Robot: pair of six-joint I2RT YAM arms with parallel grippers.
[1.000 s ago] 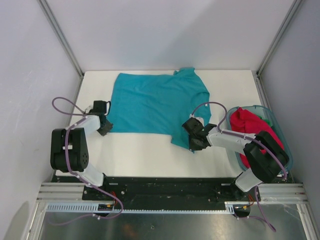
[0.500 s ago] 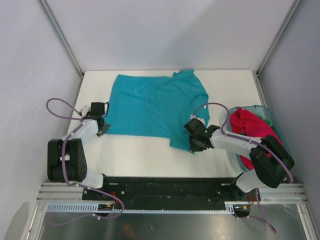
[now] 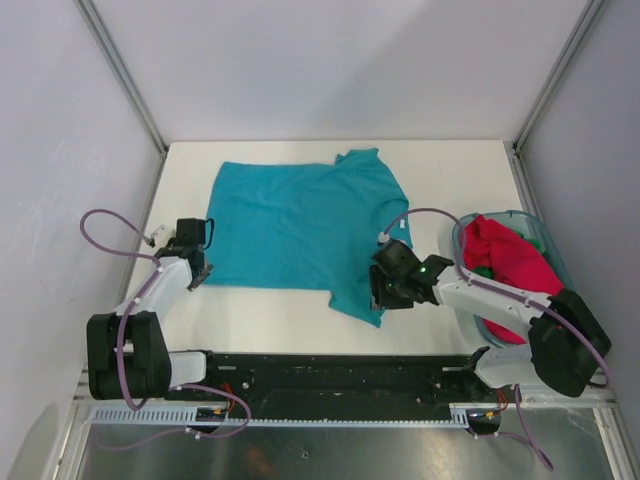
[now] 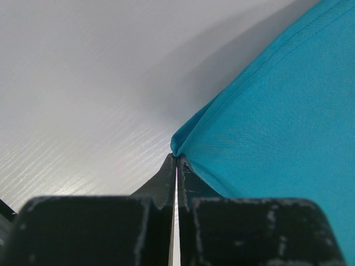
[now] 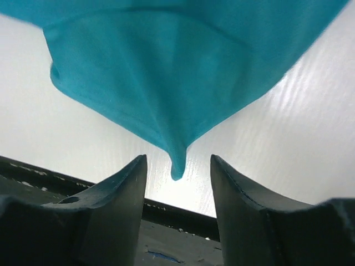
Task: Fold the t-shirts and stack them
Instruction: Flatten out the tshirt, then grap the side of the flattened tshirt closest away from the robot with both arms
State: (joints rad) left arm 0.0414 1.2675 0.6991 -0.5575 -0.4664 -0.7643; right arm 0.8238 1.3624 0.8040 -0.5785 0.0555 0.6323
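left gripper (image 4: 176,162) is pinched tight on a hem corner of the teal-blue t-shirt (image 3: 300,220), which lies spread flat on the table (image 3: 450,170) ahead of it and to its right

right gripper (image 5: 177,163) has its fingers apart, with a limp point of the same shirt's edge hanging between them, unclamped

the cloth looks light, soft and droopy, and likely to sag and slide, so corners and hems are the places to pinch

to the outer side of the right gripper, the translucent basket (image 3: 515,213) holds a crumpled magenta-red t-shirt (image 3: 505,260) with a scrap of green cloth (image 3: 482,271) beside it
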